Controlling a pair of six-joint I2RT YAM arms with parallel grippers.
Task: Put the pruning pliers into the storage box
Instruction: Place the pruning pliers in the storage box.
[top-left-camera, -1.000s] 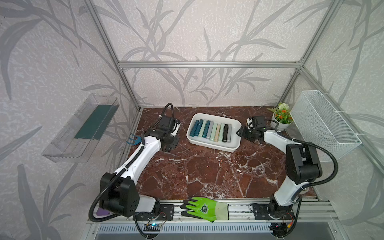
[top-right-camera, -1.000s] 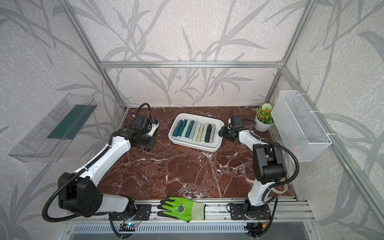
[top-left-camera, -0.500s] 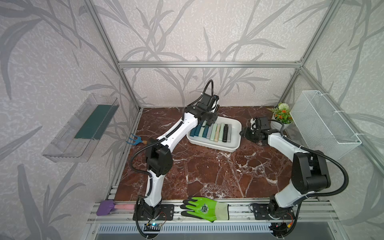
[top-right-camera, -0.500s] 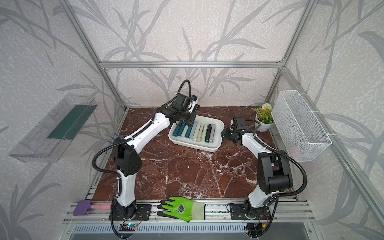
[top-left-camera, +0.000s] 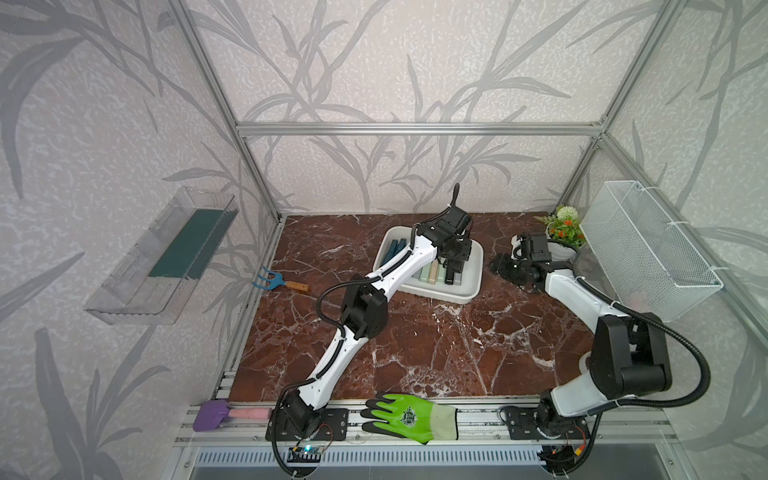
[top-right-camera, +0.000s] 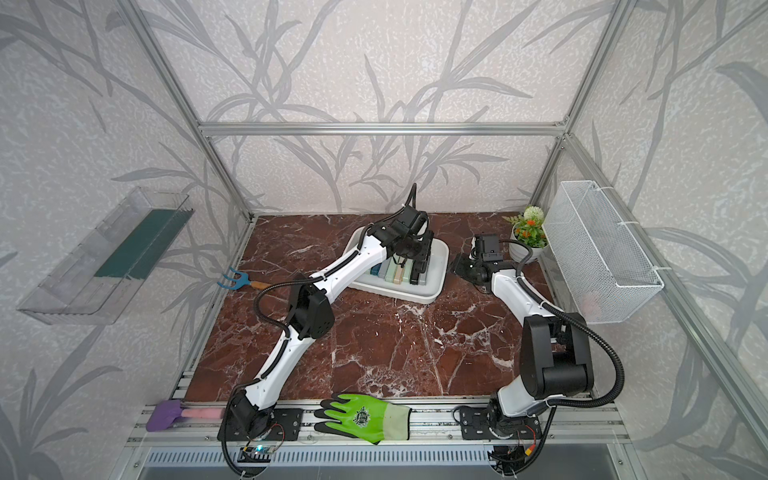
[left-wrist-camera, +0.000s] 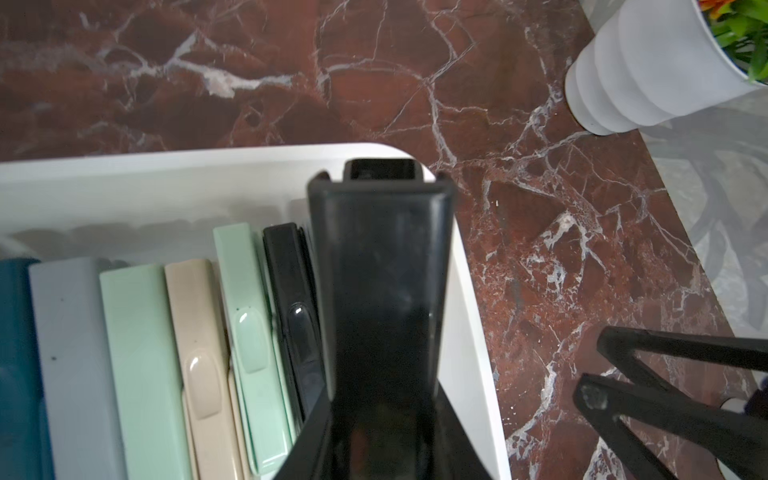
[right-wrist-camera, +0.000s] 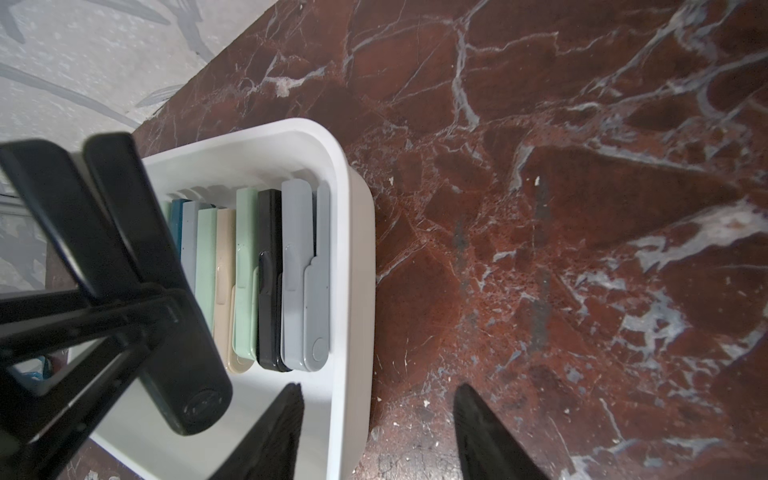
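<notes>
Left hand (top-left-camera: 454, 266): stretched over storage box (top-left-camera: 440, 294), gripping black pruning pliers (left-wrist-camera: 382, 291).
Right hand (top-left-camera: 500, 266): low, open, empty.
Change: left arm swung right.

White arm shells (top-left-camera: 336, 365), black joint housings (top-left-camera: 629, 357), ribbed black cables (top-left-camera: 707, 374), black right gripper (top-left-camera: 500, 266).

The storage box (top-left-camera: 440, 296) — a shallow white tub with rounded corners — sits just right of centre in both top views. Inside, pruning pliers (right-wrist-camera: 247, 274) lie flat side by side, all closed; a black pliers (left-wrist-camera: 382, 291) is held tilted above the box's right end.
</notes>
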